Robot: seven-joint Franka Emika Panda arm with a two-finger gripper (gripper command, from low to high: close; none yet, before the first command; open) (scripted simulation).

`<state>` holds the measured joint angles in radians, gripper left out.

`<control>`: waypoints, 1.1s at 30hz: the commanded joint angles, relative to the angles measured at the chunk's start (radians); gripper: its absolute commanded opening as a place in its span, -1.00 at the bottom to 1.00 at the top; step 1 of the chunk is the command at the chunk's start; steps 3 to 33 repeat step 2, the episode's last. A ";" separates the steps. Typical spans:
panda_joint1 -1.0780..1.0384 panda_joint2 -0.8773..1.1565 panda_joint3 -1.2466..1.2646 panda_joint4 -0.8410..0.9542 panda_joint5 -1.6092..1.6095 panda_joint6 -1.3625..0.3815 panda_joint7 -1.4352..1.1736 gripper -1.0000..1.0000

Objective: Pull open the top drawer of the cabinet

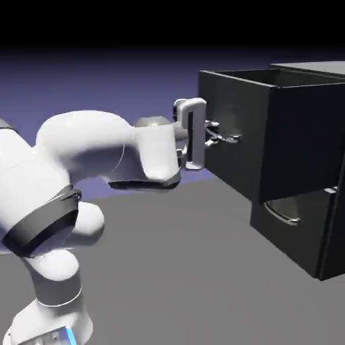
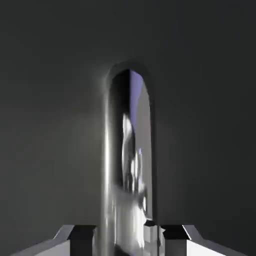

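Because the top drawer already juts out of the cabinet, the lines below start there and work outward.

Top drawer: the top drawer (image 1: 236, 128) stands well proud of the cabinet (image 1: 317, 168), its open box showing above the flat front; judged from that, the pull is well along, though whether it has reached full travel I cannot tell.

Handle: the curved silver handle (image 2: 129, 160) sits on the drawer front, running up the hand view between the two grey tips; in the exterior view it shows as a small bright bar (image 1: 226, 138) right at the fingers.

Why held so: a bar gripped across its width lets the arm haul the drawer straight out along its runners, which looks like the reason for the level approach.

Gripper: the gripper (image 1: 217, 133) has one fingertip (image 2: 80, 235) on each side of the bar, close against it; they read as clamped on the handle, not standing free.

Arm pose: the wrist lies roughly level, hand pointing at the drawer front, forearm folded back toward the bulky white elbow at the lower left.

Lower drawer: the lower drawer (image 1: 290, 229) sits further back under the top one, its own handle (image 1: 279, 214) untouched.

Floor: the grey floor (image 1: 182, 269) lies beneath.
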<state>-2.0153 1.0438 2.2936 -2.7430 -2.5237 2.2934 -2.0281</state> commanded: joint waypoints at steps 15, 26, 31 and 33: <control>-0.066 0.069 0.065 -0.072 0.053 0.003 -0.034 1.00; -0.066 0.069 0.065 -0.072 0.053 0.003 -0.034 1.00; -0.066 0.069 0.065 -0.072 0.053 0.003 -0.034 1.00; -0.066 0.069 0.065 -0.072 0.053 0.003 -0.034 1.00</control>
